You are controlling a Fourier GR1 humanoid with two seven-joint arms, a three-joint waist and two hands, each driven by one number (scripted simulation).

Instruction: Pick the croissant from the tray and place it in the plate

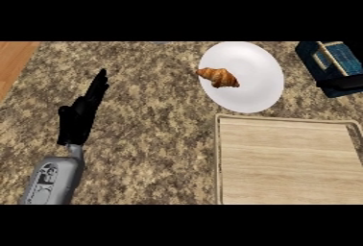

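- Looking at this one, the croissant [218, 77] is lying on the white plate [249, 96], on the plate's left half and fairly close to its left rim. So the job looks pretty much done to me.
- The wooden tray [287, 163] sits just below the plate, its top edge right by the plate's lower rim, with nothing on it.
- Only one robot hand shows: the left robot hand [79, 117], well off to the left of the plate. Its fingers are straight and released, holding nothing, just resting over the worktop [163, 144]. The right one isn't in view, so I can't tell anything about it.
- What could go wrong from here? Mostly it's where the croissant sits. It isn't in the middle of the plate, so a bump could send it over the left rim onto the worktop.
- The tray is the likeliest cause, I reckon. It's so near the plate that nudging it upward would shove the plate along too.
- There's also a dark blue box [332, 67] just right of the plate. If an arm coming in from that side clipped it, the box could slide into the plate.
- If the left robot hand swung toward the plate, it'd reach the croissant's side first.
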